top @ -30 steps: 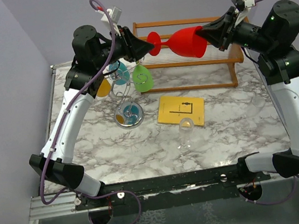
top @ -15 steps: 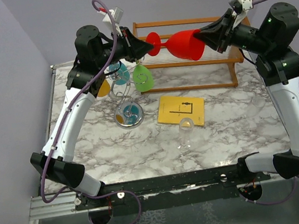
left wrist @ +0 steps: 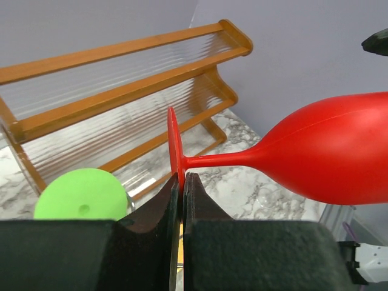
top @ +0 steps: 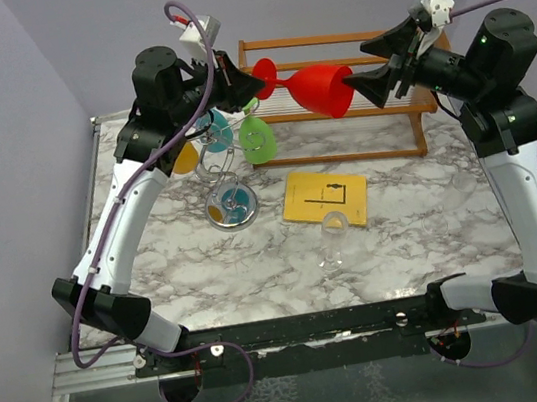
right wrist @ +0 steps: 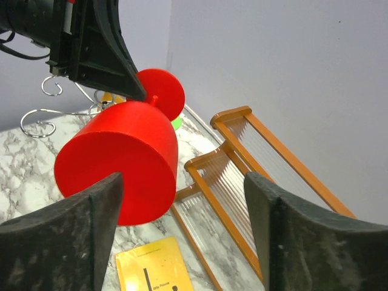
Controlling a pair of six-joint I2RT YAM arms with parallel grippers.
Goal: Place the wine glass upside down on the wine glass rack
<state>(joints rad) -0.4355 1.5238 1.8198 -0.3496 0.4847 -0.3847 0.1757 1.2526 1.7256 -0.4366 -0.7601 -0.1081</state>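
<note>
I see the rack (top: 226, 182) along the far wall, left gripper (top: 243, 81) pinching the red glass (top: 318, 89) by its foot, glass sideways in the air above the far edge, right gripper (top: 357, 62) spread wide just off its rim.

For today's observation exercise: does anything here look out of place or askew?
The red wine glass hangs sideways in mid-air, pinched only by its foot in the left gripper; the right gripper stands open, apart.
</note>
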